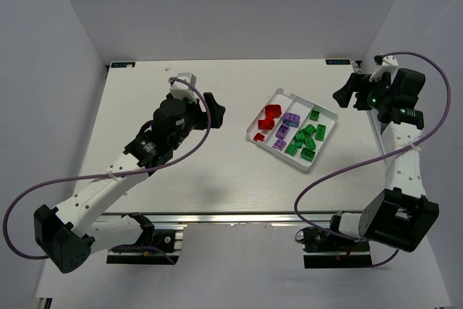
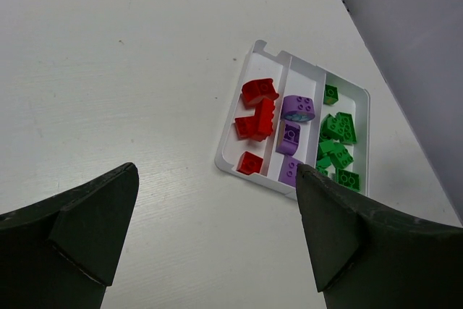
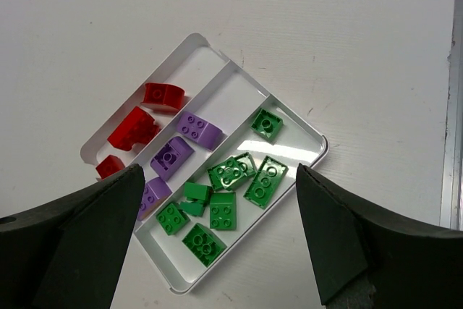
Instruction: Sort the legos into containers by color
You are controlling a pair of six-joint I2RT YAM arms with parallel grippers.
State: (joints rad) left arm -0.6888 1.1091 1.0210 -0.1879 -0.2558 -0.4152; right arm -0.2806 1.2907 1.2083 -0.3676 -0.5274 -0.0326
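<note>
White tray (image 1: 300, 104) well right of left tool (image 1: 214, 106)

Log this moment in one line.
tray: one colour per lane | red legos: outer lane | purple legos: middle lane | green legos: other outer lane | left gripper: open, empty | right gripper: open, empty

glossy plastic legos (image 3: 223, 211); smooth, slightly shiny white plastic tray (image 3: 237, 95); matt white table (image 3: 325, 27), faintly scuffed

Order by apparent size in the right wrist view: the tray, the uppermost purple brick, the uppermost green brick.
1. tray, clearly largest
2. purple brick
3. green brick, only slightly smaller, so that ranking is unsure
</note>
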